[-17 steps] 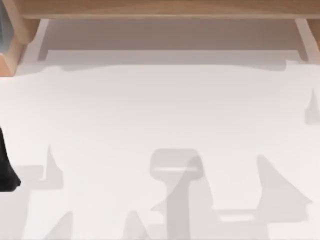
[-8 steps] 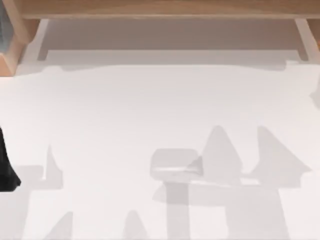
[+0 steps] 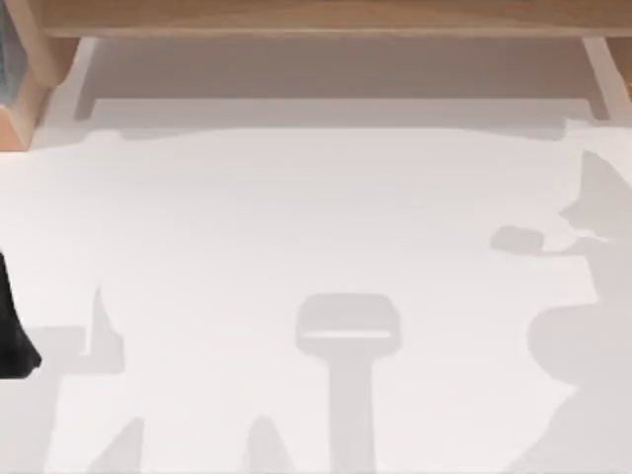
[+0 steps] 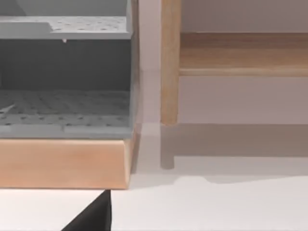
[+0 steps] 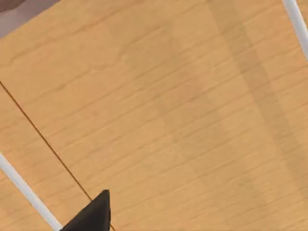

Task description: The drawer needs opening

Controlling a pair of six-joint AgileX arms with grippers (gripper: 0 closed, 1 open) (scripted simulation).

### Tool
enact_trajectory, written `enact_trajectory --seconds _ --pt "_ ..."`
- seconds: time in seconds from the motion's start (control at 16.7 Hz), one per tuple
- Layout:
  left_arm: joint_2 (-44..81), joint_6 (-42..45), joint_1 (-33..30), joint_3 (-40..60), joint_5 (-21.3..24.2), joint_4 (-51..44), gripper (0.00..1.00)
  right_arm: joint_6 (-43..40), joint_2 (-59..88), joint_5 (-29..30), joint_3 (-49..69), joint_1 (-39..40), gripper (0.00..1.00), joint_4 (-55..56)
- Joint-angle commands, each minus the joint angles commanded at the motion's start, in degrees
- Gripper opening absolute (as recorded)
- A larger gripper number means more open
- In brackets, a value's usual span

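My left gripper [image 4: 94,216] hangs low over the white table [image 3: 296,217], at the top view's left edge; spread or pressed together, I cannot tell. My right gripper [image 5: 94,214], state equally unclear, faces a wood panel [image 5: 183,106] crossed by a thin seam, perhaps the drawer. A wooden cabinet [image 3: 316,15] spans the upper edge.

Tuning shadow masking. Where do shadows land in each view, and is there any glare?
Top view: soft grey shadows on the white table, a T-shaped shadow low centre, a bigger shadow cluster at the right edge; no glare. Left wrist view: a shade band runs beside the wooden post. Right wrist view: faint diagonal bands cross the wood panel; no glare.
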Motion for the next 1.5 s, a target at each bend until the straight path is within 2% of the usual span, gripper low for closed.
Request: enact_trajectory --seconds 0.24,0.48,0.9,1.5 --pt "0.0 0.0 0.0 0.0 0.0 0.0 1.0 -18.5 15.2 -0.8 6.3 -1.1 1.0 8.6" --pt "0.0 0.0 0.0 0.0 0.0 0.0 1.0 -28.6 23.7 -1.0 9.9 -1.7 1.0 13.7" --pt "0.0 0.0 0.0 0.0 0.0 0.0 1.0 -29.9 24.8 -1.0 10.3 -1.4 1.0 14.3" --pt "0.0 0.0 0.0 0.0 0.0 0.0 1.0 -30.0 27.8 0.3 17.0 -0.4 1.0 10.9"
